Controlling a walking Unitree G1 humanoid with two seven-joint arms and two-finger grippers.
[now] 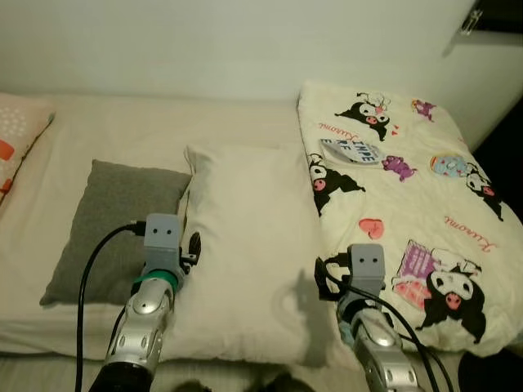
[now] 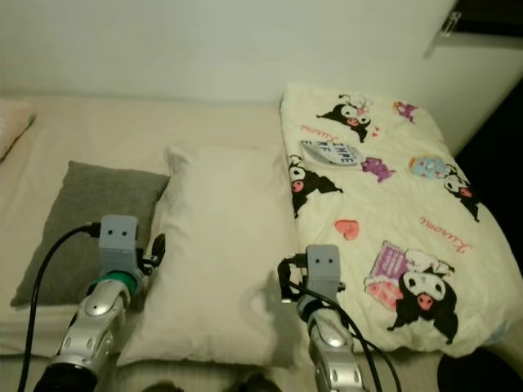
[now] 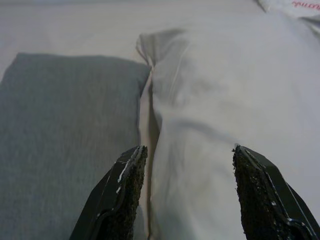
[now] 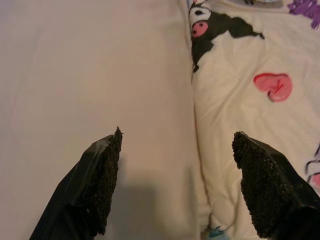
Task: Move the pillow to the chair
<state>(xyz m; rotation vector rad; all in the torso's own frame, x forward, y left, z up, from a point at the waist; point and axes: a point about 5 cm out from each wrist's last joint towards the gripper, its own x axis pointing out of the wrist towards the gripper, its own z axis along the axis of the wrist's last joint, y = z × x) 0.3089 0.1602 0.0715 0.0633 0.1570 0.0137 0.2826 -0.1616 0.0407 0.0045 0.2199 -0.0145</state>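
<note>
Left gripper (image 3: 185, 192): fingers spread wide, holding nothing, straddling the left edge of the white pillow (image 1: 245, 245) where it meets the grey cushion (image 1: 114, 224); the wrist view shows the seam and a puckered pillow corner. Right gripper (image 4: 175, 187): also wide apart, empty, over the pillow's right edge beside the cartoon-print quilt (image 1: 409, 204). Both silver arms reach forward from below. Pillow lies on the bed (image 1: 147, 131), between cushion and quilt.

Cream bed (image 1: 147, 131) carries a grey cushion (image 1: 114, 220), the white pillow (image 1: 245, 245) beside it, and a cartoon quilt (image 1: 417, 212).
</note>
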